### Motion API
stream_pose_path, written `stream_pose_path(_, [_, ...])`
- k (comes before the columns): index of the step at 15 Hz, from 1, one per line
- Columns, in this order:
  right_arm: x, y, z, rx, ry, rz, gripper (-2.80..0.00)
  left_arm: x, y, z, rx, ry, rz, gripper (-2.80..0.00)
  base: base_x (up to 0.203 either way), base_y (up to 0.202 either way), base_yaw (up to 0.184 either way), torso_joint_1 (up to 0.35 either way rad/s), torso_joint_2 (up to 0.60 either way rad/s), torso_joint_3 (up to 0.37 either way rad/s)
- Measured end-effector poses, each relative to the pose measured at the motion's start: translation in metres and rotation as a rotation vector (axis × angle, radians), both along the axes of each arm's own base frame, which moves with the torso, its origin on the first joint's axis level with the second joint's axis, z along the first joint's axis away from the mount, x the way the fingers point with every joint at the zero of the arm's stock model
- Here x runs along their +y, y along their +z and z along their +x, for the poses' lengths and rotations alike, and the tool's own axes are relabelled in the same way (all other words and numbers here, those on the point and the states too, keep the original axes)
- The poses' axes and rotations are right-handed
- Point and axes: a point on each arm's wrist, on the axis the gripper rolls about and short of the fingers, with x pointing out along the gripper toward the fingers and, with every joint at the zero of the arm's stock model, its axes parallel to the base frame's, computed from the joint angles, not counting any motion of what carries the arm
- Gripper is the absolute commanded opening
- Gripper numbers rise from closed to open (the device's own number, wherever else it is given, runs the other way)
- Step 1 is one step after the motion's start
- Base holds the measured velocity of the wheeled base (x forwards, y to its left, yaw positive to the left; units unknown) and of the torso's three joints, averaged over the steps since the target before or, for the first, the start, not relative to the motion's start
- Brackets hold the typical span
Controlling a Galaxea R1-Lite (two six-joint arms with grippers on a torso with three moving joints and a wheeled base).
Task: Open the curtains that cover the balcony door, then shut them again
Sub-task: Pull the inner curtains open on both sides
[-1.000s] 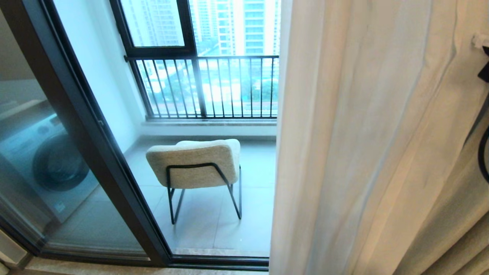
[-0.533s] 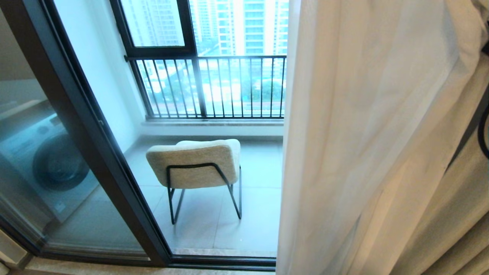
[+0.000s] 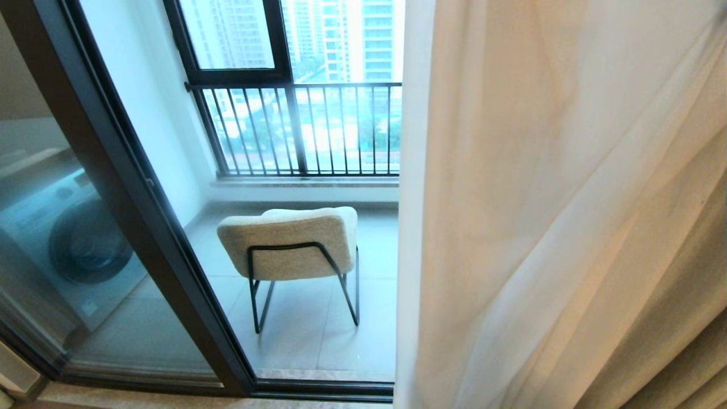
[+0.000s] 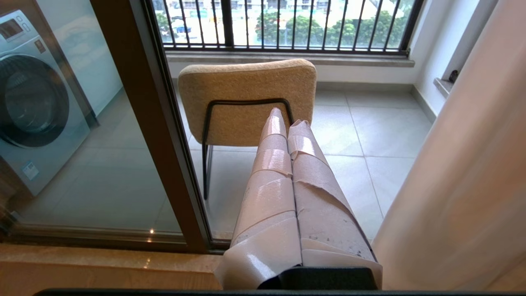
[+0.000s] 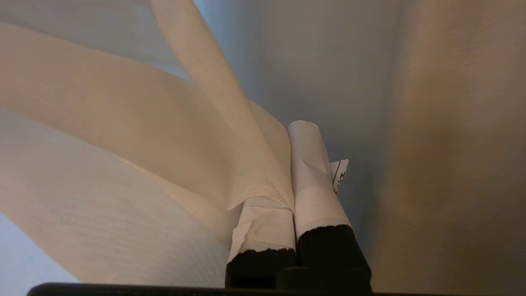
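1. Curtains (image 3: 556,216): cream pleated fabric hanging floor-length, long axis vertical, filling the head view from about 12 through 3 to 6 o'clock. The leading edge runs top to bottom just past centre.
2. Balcony door (image 3: 142,227): dark-framed glass panels toward 9 o'clock of the head view, uncovered there. Through the glass: a chair (image 3: 289,244), a washing machine (image 3: 74,244) and the outer railing (image 3: 301,130).
3. Right pincer (image 5: 292,172): closed on a fold of the curtains, the cloth pinched between the taped fingers (image 5: 310,164) and fanning away from the tips toward 10 o'clock in its wrist view. It is the arm at work and, by judgement, the nearer one to the fabric.
4. Left pincer (image 4: 287,127): closed, empty, aimed at the chair back. The curtain edge (image 4: 464,164) lies at its 3 o'clock, apart from it; parked.
5. Deciding relation: the uncovered glass lies toward 9 o'clock from the gripped fold, so a closing pull would likely run sideways that way, across the fabric's vertical axis.
6. View differences: the head view shows the leading edge and the extent of bare glass but neither pincer. The right wrist view alone shows the grip, and no door. The left wrist view shows the door sill and balcony floor.
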Motion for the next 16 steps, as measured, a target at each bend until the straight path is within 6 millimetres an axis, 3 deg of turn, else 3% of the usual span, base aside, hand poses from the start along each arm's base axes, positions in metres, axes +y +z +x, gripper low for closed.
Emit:
stream_pose_path(7, [-0.077, 0.029, -0.016, -0.009, -0.153, -0.002, -2.80, 0.000, 0.000, 0.000, 0.000, 0.000, 0.000, -2.80, 0.000, 0.000, 0.000, 0.000, 0.00, 0.000])
stream_pose_path(16, [-0.184, 0.011, -0.034, 0.029, -0.428, 0.016, -2.80, 0.000, 0.000, 0.000, 0.000, 0.000, 0.000, -2.80, 0.000, 0.000, 0.000, 0.000, 0.00, 0.000])
